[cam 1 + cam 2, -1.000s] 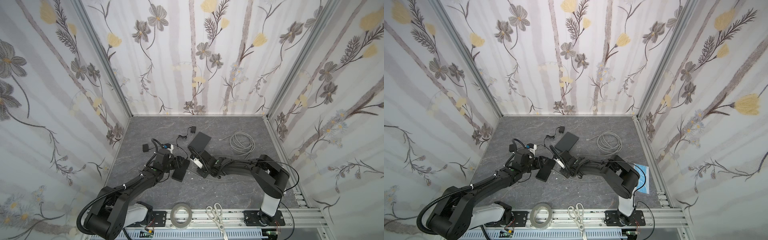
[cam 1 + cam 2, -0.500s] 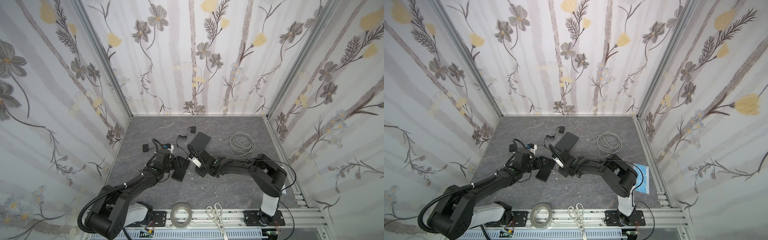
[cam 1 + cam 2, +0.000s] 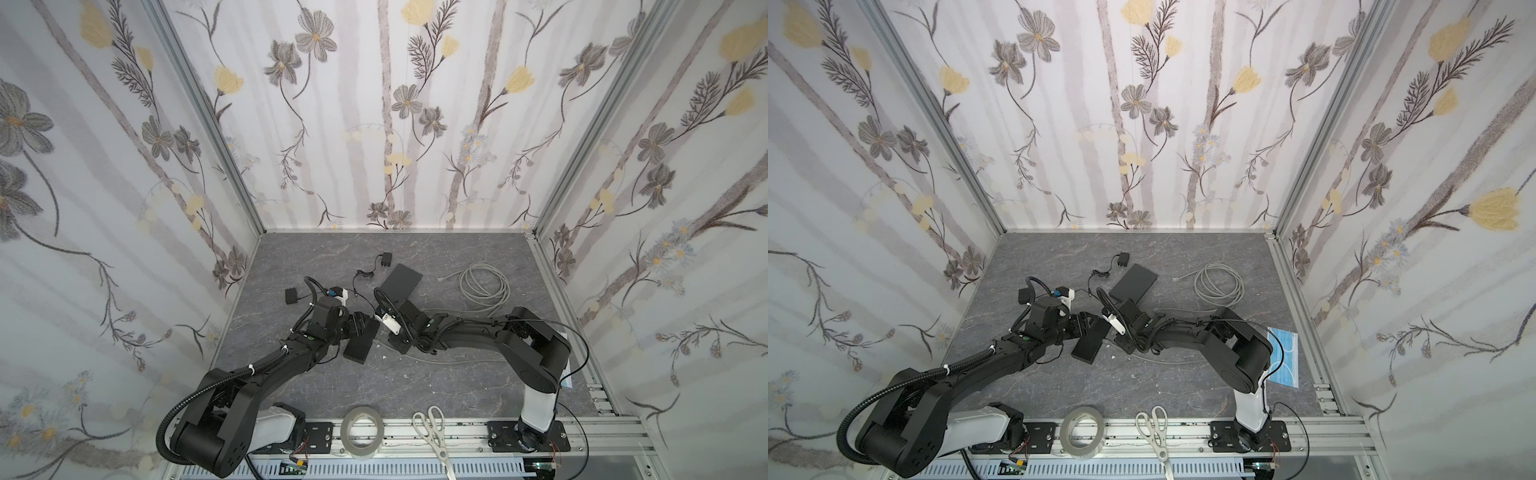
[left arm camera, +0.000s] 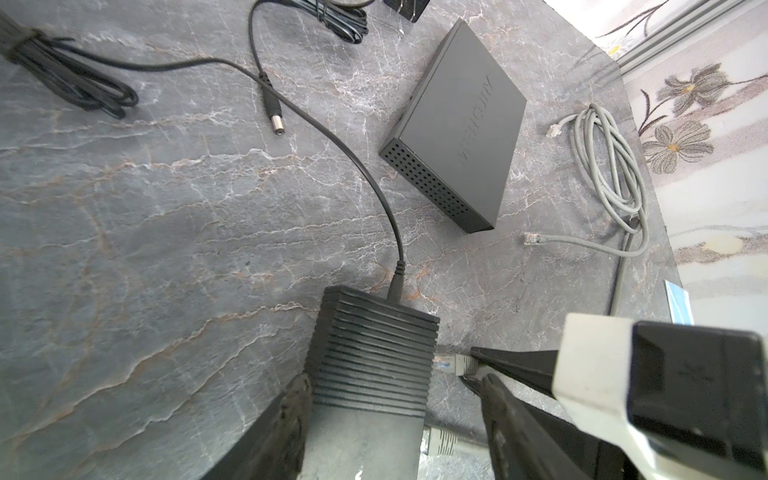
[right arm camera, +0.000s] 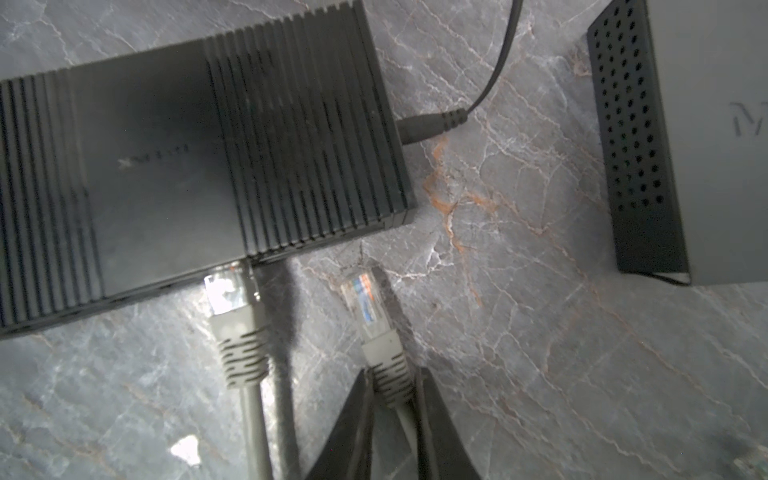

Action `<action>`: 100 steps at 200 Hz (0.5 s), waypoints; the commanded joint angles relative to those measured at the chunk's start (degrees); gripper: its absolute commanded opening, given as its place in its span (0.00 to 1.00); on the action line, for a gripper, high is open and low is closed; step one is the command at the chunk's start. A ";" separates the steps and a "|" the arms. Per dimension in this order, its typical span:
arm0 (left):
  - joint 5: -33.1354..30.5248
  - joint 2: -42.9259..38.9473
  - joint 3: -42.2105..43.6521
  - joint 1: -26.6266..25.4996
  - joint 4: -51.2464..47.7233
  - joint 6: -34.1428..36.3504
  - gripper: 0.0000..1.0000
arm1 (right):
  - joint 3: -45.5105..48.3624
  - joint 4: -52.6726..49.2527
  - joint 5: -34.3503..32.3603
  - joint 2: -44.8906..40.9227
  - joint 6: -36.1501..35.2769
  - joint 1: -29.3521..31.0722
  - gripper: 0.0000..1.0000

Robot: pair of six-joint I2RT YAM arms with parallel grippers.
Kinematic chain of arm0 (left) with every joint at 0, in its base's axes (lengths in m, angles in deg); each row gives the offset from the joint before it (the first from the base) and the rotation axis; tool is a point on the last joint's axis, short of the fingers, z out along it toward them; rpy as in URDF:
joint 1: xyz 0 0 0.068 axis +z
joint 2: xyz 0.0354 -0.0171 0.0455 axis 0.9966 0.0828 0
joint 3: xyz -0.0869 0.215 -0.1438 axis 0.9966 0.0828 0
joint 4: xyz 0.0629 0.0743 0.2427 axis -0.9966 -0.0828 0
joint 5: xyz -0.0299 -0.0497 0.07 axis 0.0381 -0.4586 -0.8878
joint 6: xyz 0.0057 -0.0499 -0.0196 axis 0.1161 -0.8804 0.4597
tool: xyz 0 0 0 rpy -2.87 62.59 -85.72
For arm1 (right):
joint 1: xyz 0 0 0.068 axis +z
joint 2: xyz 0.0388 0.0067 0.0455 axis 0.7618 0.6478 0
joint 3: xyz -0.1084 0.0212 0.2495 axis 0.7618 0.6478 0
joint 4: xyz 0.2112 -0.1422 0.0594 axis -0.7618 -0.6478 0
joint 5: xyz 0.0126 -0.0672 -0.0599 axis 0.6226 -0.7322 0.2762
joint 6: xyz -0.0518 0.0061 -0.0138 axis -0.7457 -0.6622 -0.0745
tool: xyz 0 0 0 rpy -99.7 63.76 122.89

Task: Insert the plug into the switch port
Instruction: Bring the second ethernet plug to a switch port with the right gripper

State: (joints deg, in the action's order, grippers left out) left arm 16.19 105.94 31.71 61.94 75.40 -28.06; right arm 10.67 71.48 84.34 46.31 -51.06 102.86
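Observation:
The switch (image 3: pixel 360 344) (image 3: pixel 1089 344) is a black ribbed box lying flat on the floor. My left gripper (image 4: pixel 388 376) straddles one end of it. One finger (image 4: pixel 286 415) rests against its side and the other stands off across a small gap. A grey plug (image 5: pixel 228 291) sits in one port of the switch (image 5: pixel 187 166). My right gripper (image 5: pixel 392 374) is shut on the boot of a second grey plug (image 5: pixel 365 303). Its clear tip points at the port side, just short of the switch's corner. The plug (image 4: pixel 453 363) also shows in the left wrist view beside the switch (image 4: pixel 370 332).
A second black box (image 3: pixel 399 280) lies just behind the grippers. A coiled grey cable (image 3: pixel 484 286) with a loose plug (image 4: pixel 532 239) lies to the right. A power cord (image 5: pixel 432 124) enters the switch's end. Tape roll (image 3: pixel 361 432) and scissors (image 3: pixel 432 432) lie on the front rail.
The right arm has edged slightly left, carrying the plug nearer the switch. The left arm and the switch have stayed put.

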 commanded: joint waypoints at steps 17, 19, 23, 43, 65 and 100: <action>0.76 0.99 -0.64 0.02 0.86 0.17 0.67 | 0.32 -2.57 0.69 0.09 0.19 0.04 0.12; 0.76 1.04 -0.61 0.02 0.83 0.15 0.67 | 0.39 -2.57 0.69 0.01 0.16 0.03 0.12; 0.78 1.16 -0.64 0.01 0.88 0.17 0.67 | 0.49 -2.50 0.62 -0.17 0.19 0.03 0.11; 0.98 1.82 -0.92 0.02 0.88 0.13 0.67 | 0.93 -2.05 0.59 -0.82 0.24 -0.01 0.07; 1.45 2.59 -1.28 0.02 0.81 0.04 0.67 | 1.26 -1.70 0.59 -1.27 0.45 0.04 0.05; 1.64 3.25 -1.45 0.07 0.94 -0.12 0.67 | 2.20 -0.95 0.60 -2.18 0.62 0.06 0.04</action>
State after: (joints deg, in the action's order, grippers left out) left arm 17.53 108.91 30.79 61.96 75.38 -28.12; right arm 12.22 71.68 84.76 44.84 -51.01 102.92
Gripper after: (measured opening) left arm 0.674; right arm 0.109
